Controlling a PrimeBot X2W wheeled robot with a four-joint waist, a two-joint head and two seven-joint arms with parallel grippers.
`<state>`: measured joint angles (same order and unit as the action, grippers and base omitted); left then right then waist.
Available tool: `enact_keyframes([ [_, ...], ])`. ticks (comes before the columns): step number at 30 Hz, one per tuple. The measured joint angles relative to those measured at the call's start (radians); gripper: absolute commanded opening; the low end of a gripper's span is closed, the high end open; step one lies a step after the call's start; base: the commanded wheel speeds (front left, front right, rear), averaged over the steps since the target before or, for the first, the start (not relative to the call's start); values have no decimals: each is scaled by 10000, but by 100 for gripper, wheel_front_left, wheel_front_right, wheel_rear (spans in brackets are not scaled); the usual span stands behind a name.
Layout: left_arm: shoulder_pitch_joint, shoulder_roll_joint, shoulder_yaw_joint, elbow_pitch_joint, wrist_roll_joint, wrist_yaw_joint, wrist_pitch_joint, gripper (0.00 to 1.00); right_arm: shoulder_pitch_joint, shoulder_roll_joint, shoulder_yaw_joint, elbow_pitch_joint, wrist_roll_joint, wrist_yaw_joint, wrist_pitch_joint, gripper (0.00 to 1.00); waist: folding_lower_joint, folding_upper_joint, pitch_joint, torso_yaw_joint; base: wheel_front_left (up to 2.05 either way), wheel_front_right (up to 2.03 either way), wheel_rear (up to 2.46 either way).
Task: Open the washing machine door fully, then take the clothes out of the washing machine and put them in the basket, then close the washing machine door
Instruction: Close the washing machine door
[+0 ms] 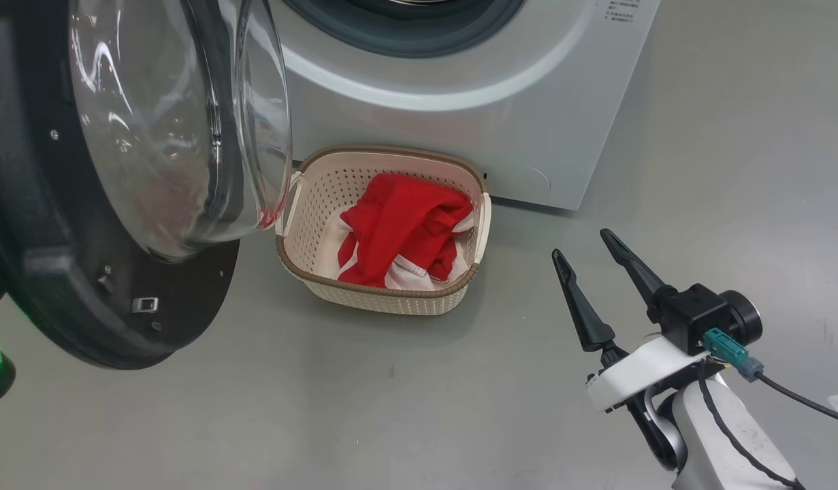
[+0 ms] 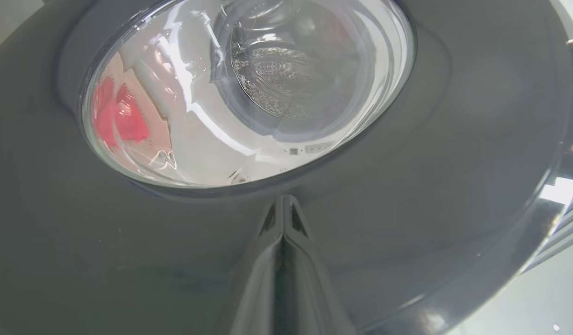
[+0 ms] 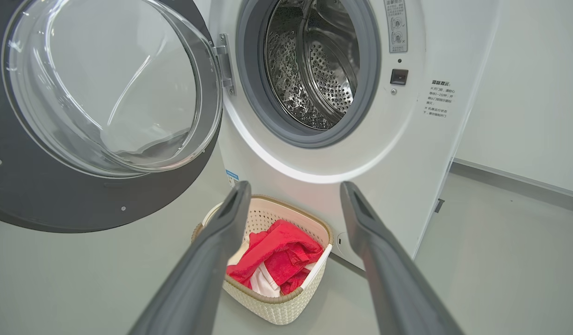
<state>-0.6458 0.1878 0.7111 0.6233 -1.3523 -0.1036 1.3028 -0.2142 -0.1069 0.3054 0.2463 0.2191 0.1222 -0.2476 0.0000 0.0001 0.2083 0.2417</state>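
Closing step, as judged: clothes (image 1: 401, 228) lodged in basket (image 1: 384, 151); left tool (image 2: 283, 239) pressed together at washing machine door (image 1: 51, 238), right tool (image 1: 582, 243) spread, empty; inward push is called for.

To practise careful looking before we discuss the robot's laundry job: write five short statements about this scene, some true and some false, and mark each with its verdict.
1. The washing machine door stands open. True.
2. The clothes lie inside the drum. False: the red clothes lie in the basket, and the part of the drum that shows holds nothing.
3. The right gripper is open and holds nothing. True.
4. The left gripper is spread wide open. False: it is shut, pointing at the door's dark rim just below the glass.
5. The basket stands on the floor in front of the washing machine. True.
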Motion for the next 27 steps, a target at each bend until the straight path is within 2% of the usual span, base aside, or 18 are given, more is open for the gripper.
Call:
enact_keyframes([
  [6,233,-579,-199,-625,-203,-65,430,0,92,58,-2,-6,92,0,0,100,0,0,-181,-145,0,0,0],
  [17,1055,-1505,-525,-1793,-198,-134,422,0,207,127,52,-31,98,0,0,100,0,0,-439,-522,0,0,0],
  [27,1528,-1599,-692,-2669,75,-161,-40,0,412,150,15,-125,100,-2,-2,100,0,0,-519,-742,0,0,0],
])
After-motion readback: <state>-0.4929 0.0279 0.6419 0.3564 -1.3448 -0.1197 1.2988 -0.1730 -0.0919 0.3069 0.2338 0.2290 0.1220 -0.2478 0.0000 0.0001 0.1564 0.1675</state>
